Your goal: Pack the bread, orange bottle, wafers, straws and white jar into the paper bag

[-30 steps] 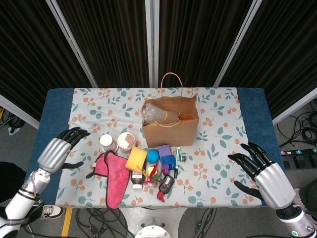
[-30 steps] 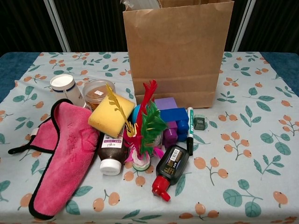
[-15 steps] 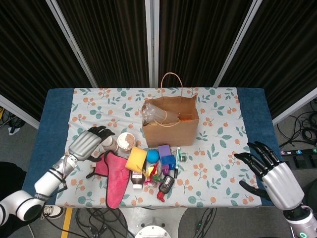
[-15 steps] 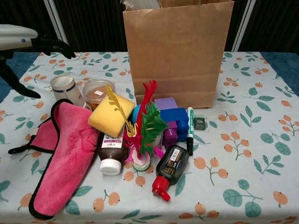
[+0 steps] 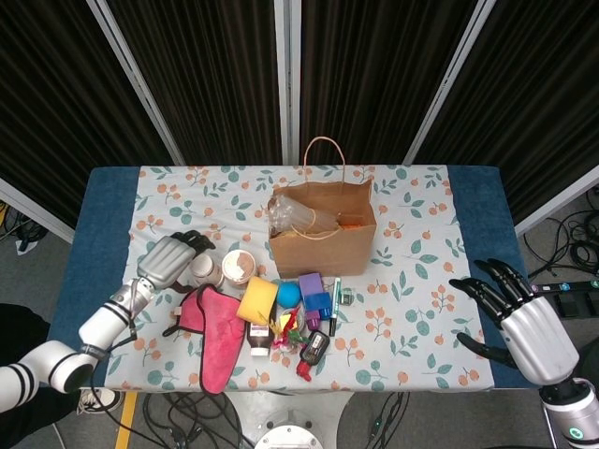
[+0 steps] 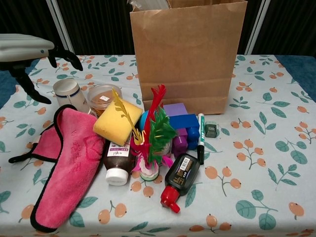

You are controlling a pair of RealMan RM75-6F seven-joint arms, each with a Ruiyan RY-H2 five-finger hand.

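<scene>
While my left hand hovers beside the white jar, fingers spread and holding nothing, the jar stands upright on the floral tablecloth.

My fingers arch to the left of and behind its lid, apart from it in the chest view. It stands beside a brown-lidded tub and a pink cloth. The paper bag stands behind, already holding clear wrapping. My right hand hangs wide open, well apart at the table's right edge.

silver-backed left hand with black fingers
</scene>
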